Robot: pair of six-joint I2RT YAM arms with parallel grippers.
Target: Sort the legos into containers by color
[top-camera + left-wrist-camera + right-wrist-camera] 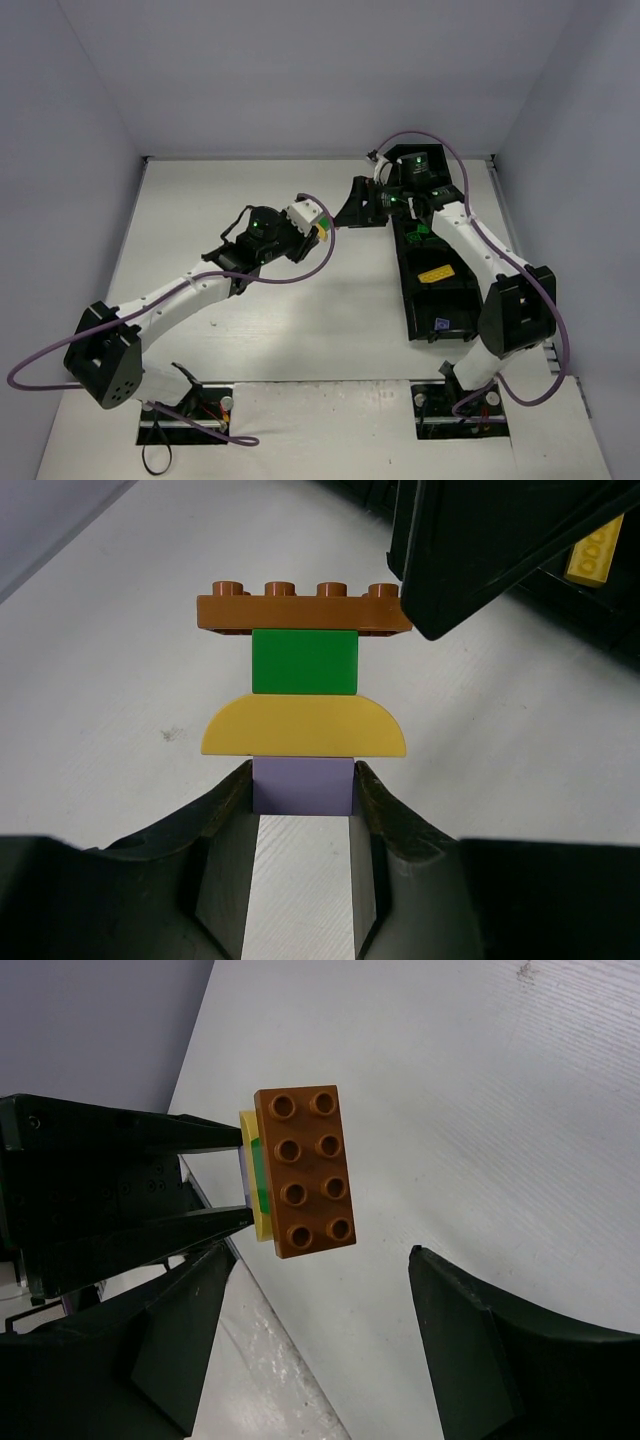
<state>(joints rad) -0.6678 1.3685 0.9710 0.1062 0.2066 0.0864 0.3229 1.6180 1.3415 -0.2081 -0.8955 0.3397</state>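
My left gripper (302,775) is shut on a lilac lego (302,788), the base of a stacked column. Above it sit a yellow half-round piece (303,727), a green brick (304,661) and a brown studded plate (300,612). The stack is held off the table, left of the containers (412,300), a long black divided tray. My right gripper (320,1253) is open and faces the brown plate (305,1170), its fingers wide apart just short of it. One right finger (480,550) hides the plate's right end in the left wrist view.
In the tray lie a yellow lego (434,273), a green one (420,237) and a small one I cannot name by colour (441,324). White walls close the table at the back and sides. Purple cables loop off both arms.
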